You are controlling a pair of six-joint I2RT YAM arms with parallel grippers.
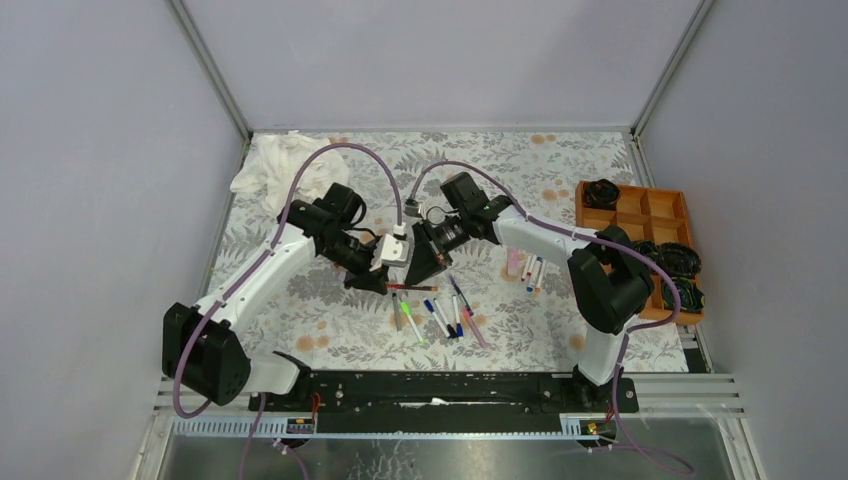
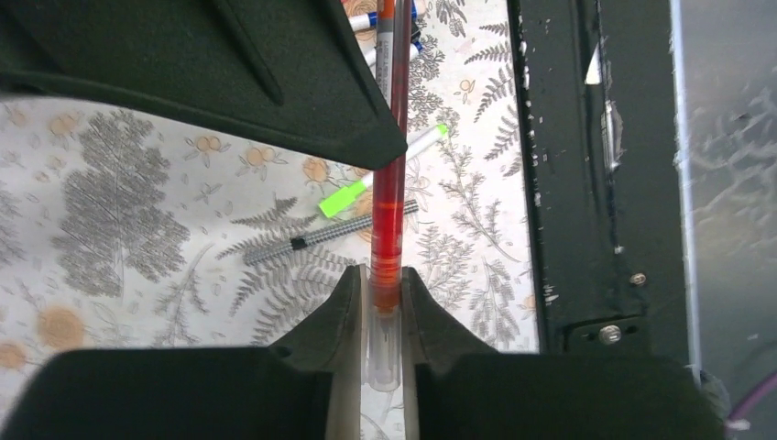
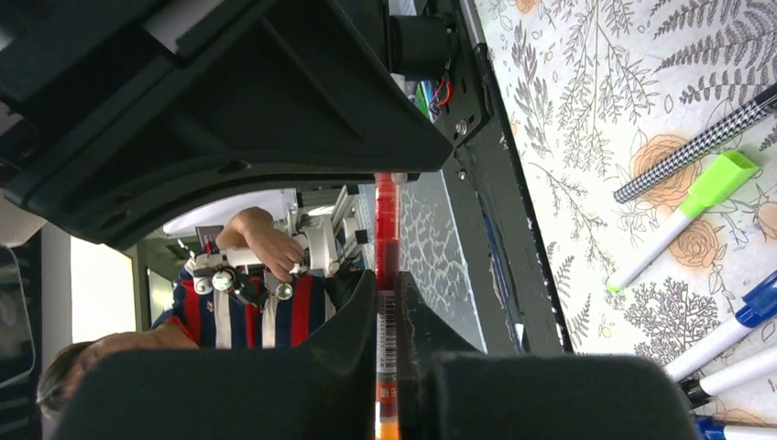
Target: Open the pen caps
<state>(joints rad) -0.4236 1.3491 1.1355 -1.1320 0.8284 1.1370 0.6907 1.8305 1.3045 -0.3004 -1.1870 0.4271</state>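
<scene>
The left gripper (image 2: 385, 286) is clamped on one end of a red pen (image 2: 388, 206). Its fingers (image 2: 341, 302) press against a clear, red-tinted end section that I take to be the cap (image 2: 385, 344), though the seam between cap and barrel is not plain to see. The right gripper (image 3: 387, 298) is closed beside the same pen, near the printed barcode on the barrel. The pen therefore spans the short gap between the two arms, roughly level above the flowered tablecloth (image 1: 300, 320) near the middle of the table. With only the left grip set, the step in hand reads as setting the right one before the pull itself. The grippers should draw apart straight along the pen's own axis, with no sideways drift, since a thin barrel held at both ends is likely to bend or slip if the pull goes off line. A firm squeeze on the barrel side matters too, because a stiff cap could make the barrel slide through the jaws instead of coming free. Below the held pen lie the loose pens (image 1: 440, 315), among them a green-capped pen (image 2: 380, 172), a black-and-white chequered pen (image 2: 330, 235) and blue-capped pens (image 3: 733, 325). The green and blue ones have their caps on, so most of the task looks to be ahead. A second small group of pens (image 1: 525, 268) lies nearer an orange tray (image 1: 640, 215), well apart from the grippers.
</scene>
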